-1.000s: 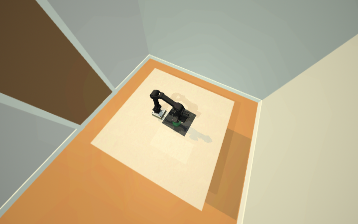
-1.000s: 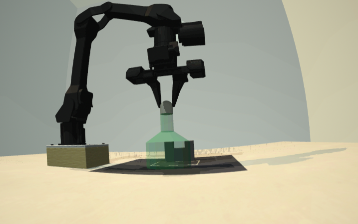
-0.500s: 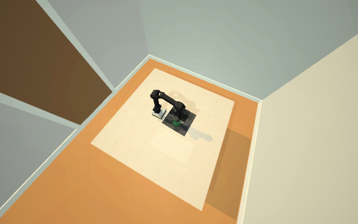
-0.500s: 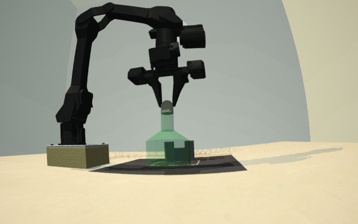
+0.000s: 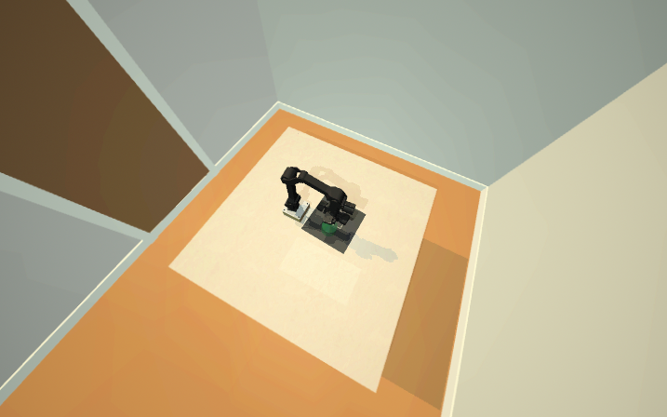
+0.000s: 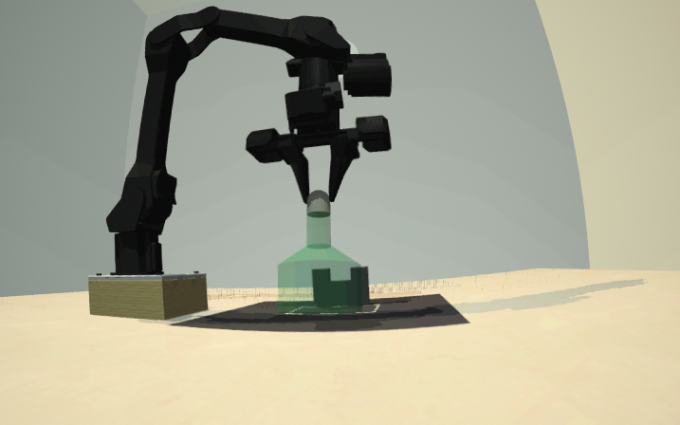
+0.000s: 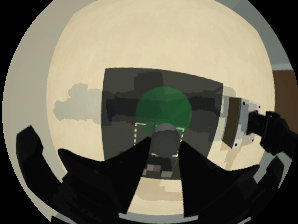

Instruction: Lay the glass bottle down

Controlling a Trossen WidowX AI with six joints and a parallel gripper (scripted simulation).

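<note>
With the green glass bottle point(image 5: 328, 228) point(image 6: 318, 264) point(image 7: 164, 102) upright directly beneath our end effector point(image 5: 331, 222) point(image 6: 319, 200) point(image 7: 165, 145), which grips its capped top, we judge that its vertical long axis must next tip toward the U-shaped rest point(image 6: 358, 287).

Brown panel point(image 5: 71, 87) btwn grey walls point(image 5: 169, 57) point(image 6: 411, 174), orange flr point(image 5: 211, 342) w/ pale strip edging.
</note>
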